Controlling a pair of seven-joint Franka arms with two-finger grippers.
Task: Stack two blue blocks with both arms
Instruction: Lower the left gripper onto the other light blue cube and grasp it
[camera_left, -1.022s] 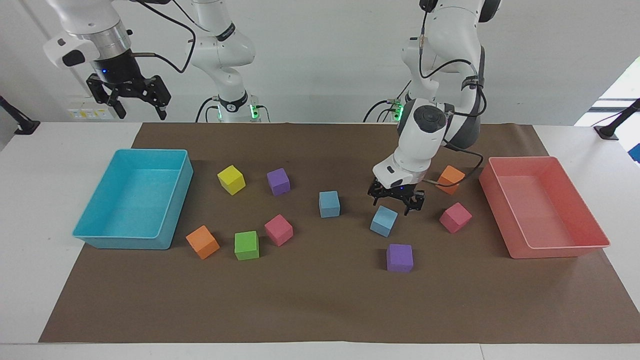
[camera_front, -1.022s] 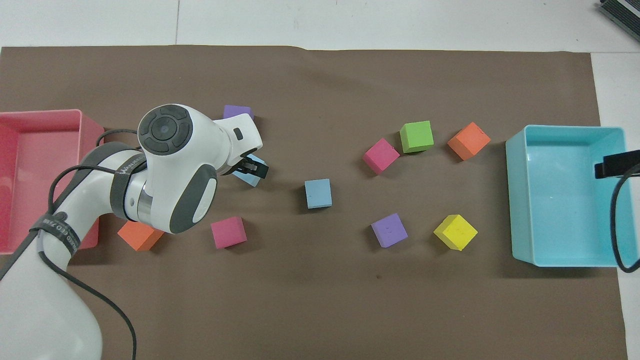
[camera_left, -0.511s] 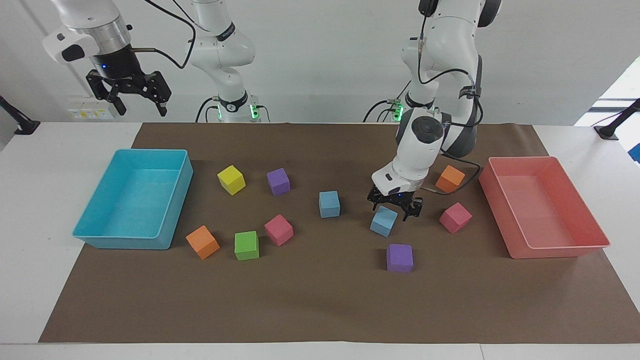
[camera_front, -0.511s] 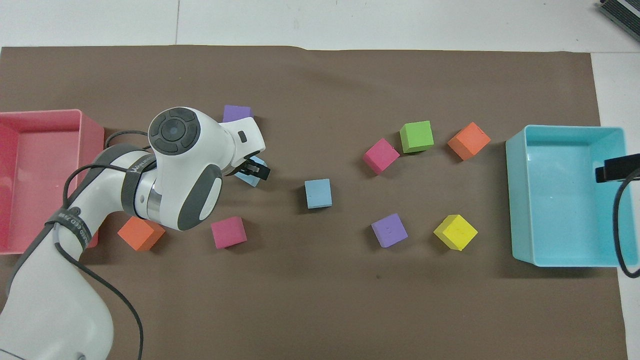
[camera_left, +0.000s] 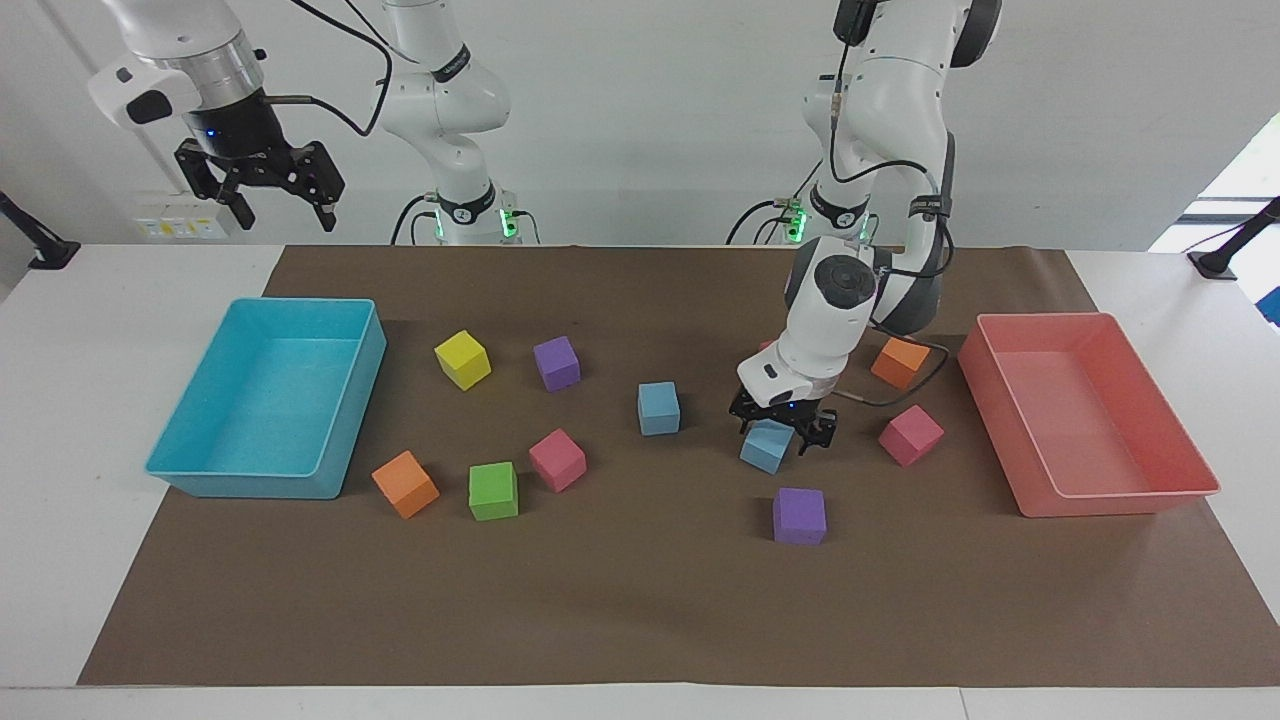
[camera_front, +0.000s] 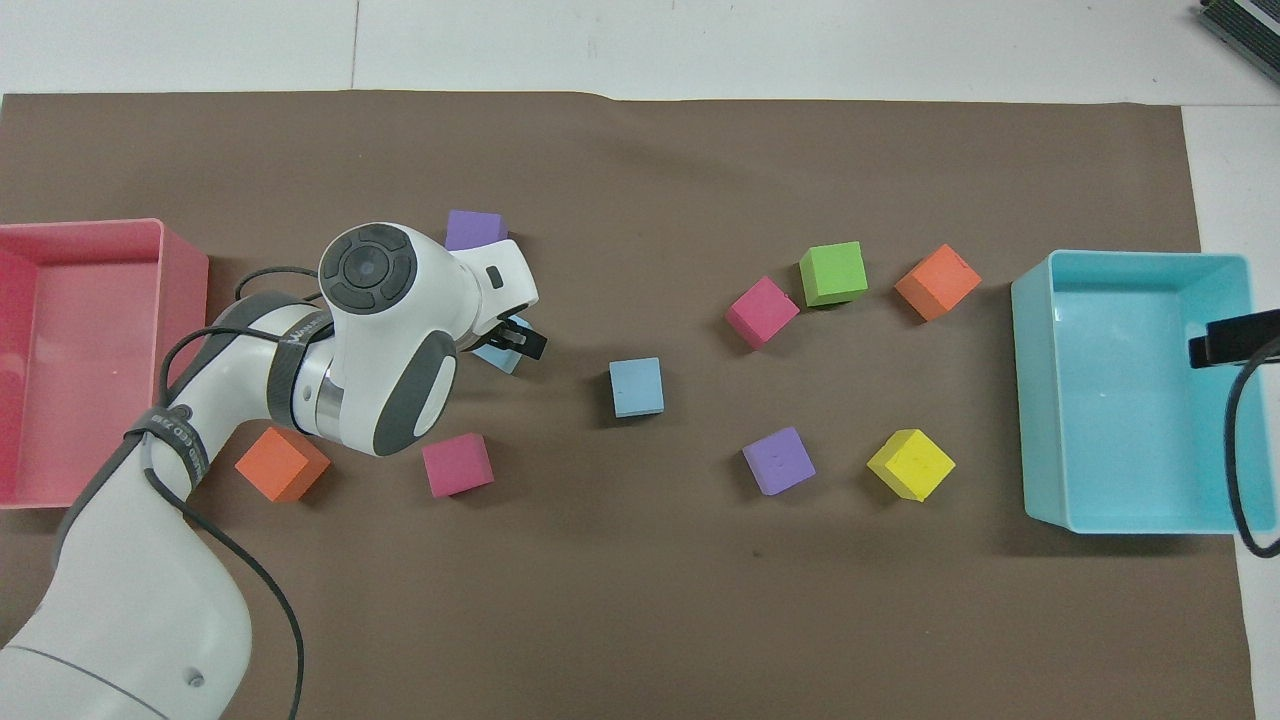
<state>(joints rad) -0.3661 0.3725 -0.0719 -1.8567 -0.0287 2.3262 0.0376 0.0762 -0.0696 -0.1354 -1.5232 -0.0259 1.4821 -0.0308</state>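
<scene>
Facing view: left gripper (camera_left: 783, 433) is down at one blue block (camera_left: 766, 447), fingers spread wide on either side of it, not pinching, and the block sits on the brown paper (camera_left: 640, 600).
Other blue block (camera_left: 658, 408): on its own mid-surface, toward the right arm's end from the first one, not touching anything.
Right gripper (camera_left: 268, 196): parked up high over the white surface (camera_left: 110, 300) near the turquoise tray (camera_left: 200, 478), fingers apart, nothing in them. That arm just waits.
Neighbours: purple cube (camera_left: 799, 516) farther from the robots than the flanked block, pink cube (camera_left: 911, 435) beside it toward the pink tray (camera_left: 1120, 505).
Overhead view: the left arm's wrist covers most of that blue block (camera_front: 500, 352).
Writing: there's lettering on the strap (camera_front: 160, 440) around the left arm, but I can't read it.
</scene>
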